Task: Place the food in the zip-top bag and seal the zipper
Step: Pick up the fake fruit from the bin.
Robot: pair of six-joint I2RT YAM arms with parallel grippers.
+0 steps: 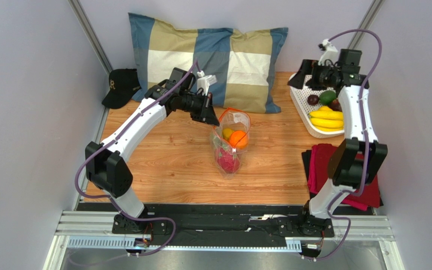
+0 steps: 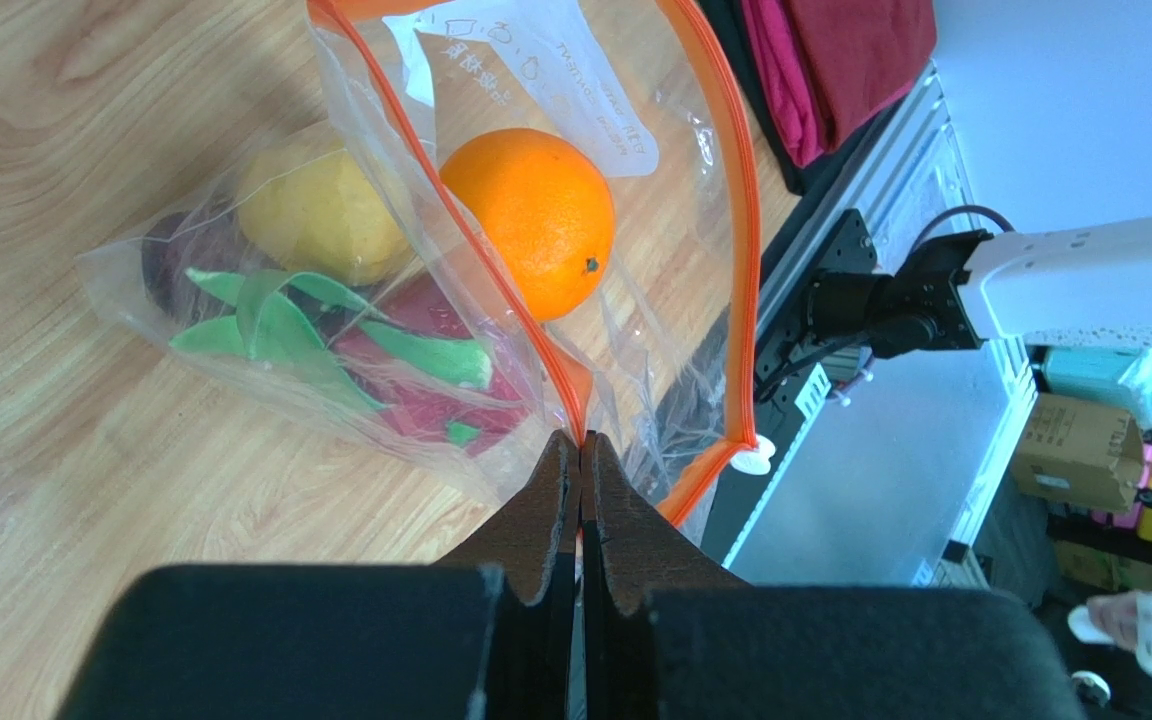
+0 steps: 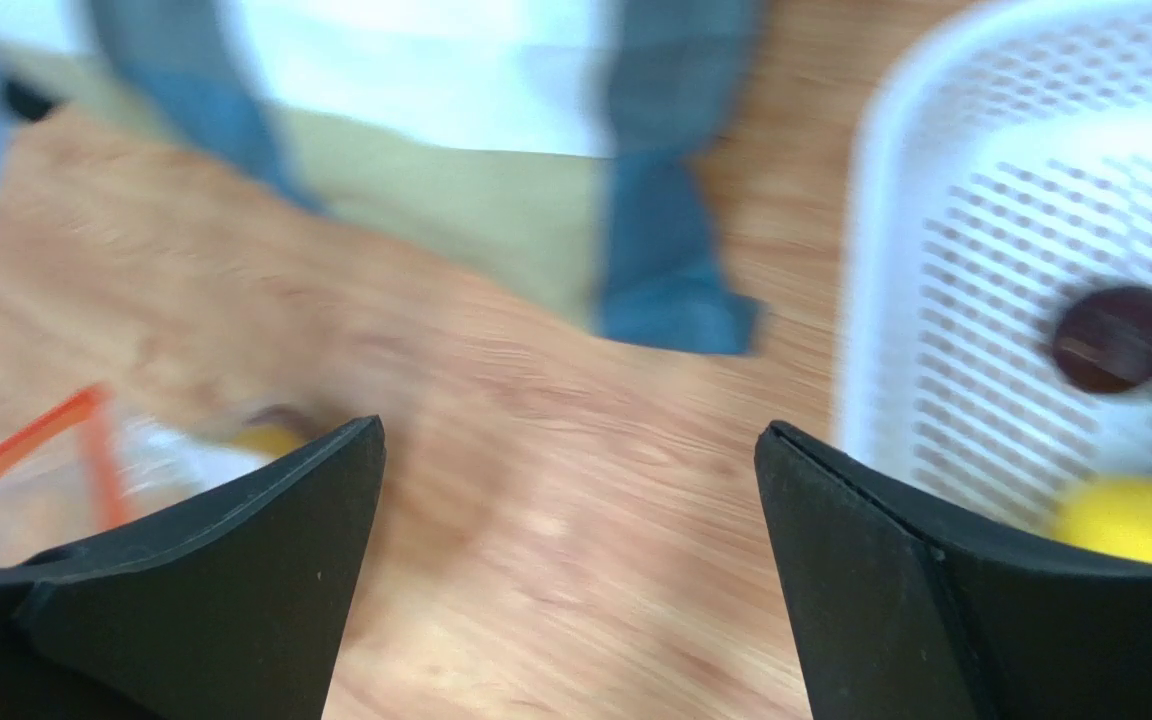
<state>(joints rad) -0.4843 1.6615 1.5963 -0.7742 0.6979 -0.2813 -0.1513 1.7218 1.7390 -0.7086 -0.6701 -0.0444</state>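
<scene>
The clear zip-top bag [image 1: 232,143] stands open mid-table. It holds an orange [image 2: 527,218], a yellow piece [image 2: 324,210] and the magenta dragon fruit [image 2: 387,368]. My left gripper [image 2: 582,438] is shut on one side of the orange-red zipper [image 2: 732,225] at the bag's mouth, and it also shows in the top view [image 1: 210,115]. My right gripper [image 3: 570,426] is open and empty above the table beside the white basket [image 3: 898,225]. The basket holds the banana bunch [image 1: 326,118], a dark purple piece [image 3: 1116,338] and a green fruit [image 1: 327,97]. The right wrist view is motion-blurred.
A checked pillow [image 1: 212,56] lies at the back. A black cap [image 1: 121,87] sits at the back left. A red folded cloth [image 1: 325,169] lies by the right arm's base. The white basket [image 1: 305,112] is at the back right.
</scene>
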